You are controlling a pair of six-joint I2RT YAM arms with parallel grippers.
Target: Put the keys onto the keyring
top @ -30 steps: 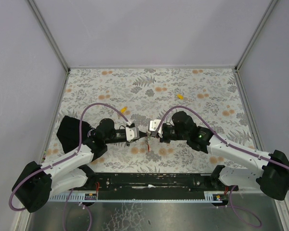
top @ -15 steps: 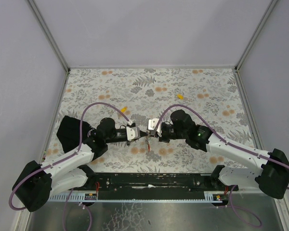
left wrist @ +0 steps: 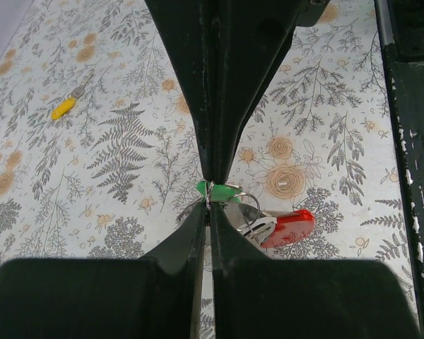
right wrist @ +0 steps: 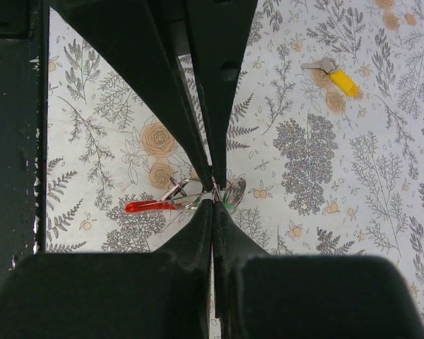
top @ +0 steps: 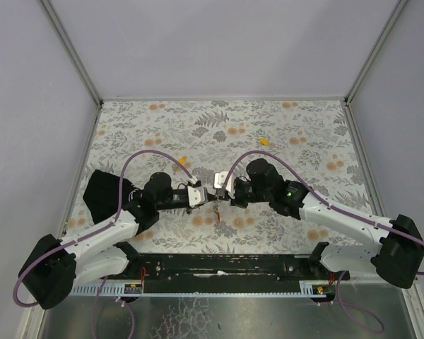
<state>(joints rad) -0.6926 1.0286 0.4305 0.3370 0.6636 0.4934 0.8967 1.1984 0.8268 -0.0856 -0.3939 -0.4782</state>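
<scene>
Just in from the near edge of the desk [top: 307, 123], over its flowered cover, the two arms meet tip to tip at the middle. The left gripper [top: 206, 197] has its fingers pressed flat together, and from its tip the thin wire loop of the keyring [left wrist: 249, 214] curves away, carrying the red fob, which hangs tilted just beside and below the meeting point. The right gripper [top: 222, 199] is likewise closed tight, and the green-capped key [left wrist: 220, 189] sits right at its tip, as far as both wrist views show, touching the wire loop where the two grippers come together. From the right wrist the same cluster shows as red fob to the left, wire loop in the middle, and a spot of green with a small round metal part to the right. Farther back on the desk lie two yellow-capped keys well apart from the grippers: one [top: 182, 160] left of centre, the other [top: 264, 141] farther away still and right of centre. Plain pale walls close in the desk beyond.
</scene>
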